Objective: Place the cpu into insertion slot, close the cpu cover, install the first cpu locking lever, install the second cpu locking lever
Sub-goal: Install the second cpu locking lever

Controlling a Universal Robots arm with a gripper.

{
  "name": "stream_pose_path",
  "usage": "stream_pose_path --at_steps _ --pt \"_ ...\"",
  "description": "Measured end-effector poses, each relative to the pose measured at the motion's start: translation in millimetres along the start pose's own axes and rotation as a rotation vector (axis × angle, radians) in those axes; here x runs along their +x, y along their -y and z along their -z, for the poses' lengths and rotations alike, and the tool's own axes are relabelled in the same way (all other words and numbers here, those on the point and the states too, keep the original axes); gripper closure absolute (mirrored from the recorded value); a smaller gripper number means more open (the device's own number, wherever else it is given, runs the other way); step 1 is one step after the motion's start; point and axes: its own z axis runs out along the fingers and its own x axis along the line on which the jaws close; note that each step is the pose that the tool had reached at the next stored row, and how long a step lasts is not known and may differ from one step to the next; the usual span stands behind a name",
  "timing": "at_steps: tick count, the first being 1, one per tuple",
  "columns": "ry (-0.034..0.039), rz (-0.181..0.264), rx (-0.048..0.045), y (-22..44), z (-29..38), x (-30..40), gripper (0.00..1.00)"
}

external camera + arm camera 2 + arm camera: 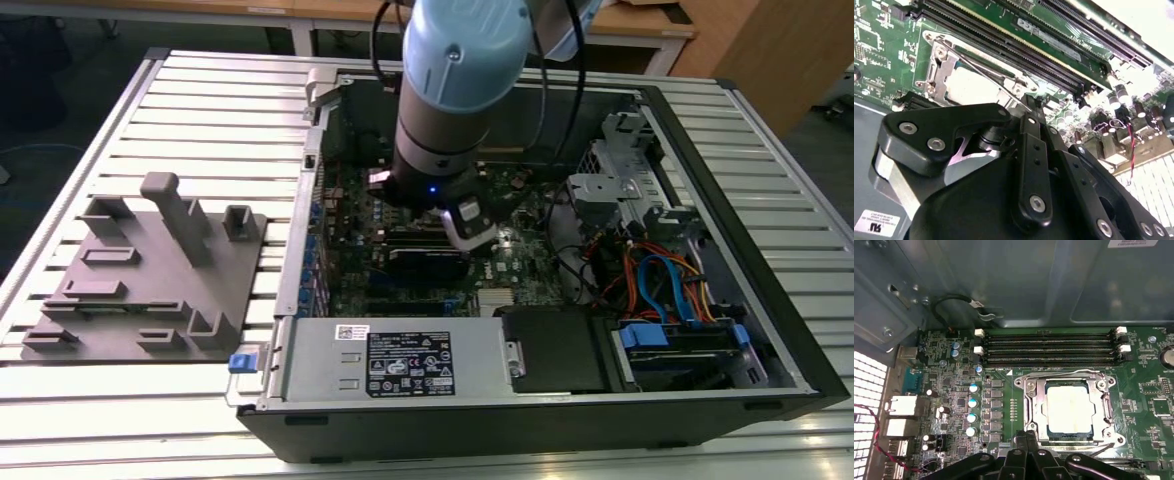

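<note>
Cpu [1070, 408] inside insertion slot [1030, 410]

The exterior view looks down from high and well back at the open computer case [534, 260] lying on a slatted table [200, 100], the arm [447, 110] reaching into it. The first wrist view looks steeply down, close over the motherboard [1004, 390], with the gripper [1026, 440] at its edge. The second wrist view looks along the gripper [1026, 107] at a low slant. Both wrist views share the insertion slot [1070, 410] [971, 82] just beyond the claw, and the memory slots [1049, 347] [1019, 50] past it.
</note>
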Motion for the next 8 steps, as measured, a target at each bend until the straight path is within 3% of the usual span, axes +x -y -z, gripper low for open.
stream_pose_path --at_steps 8 --pt "0.0 0.0 -0.0001 -3.4 9.3 0.7 0.9"
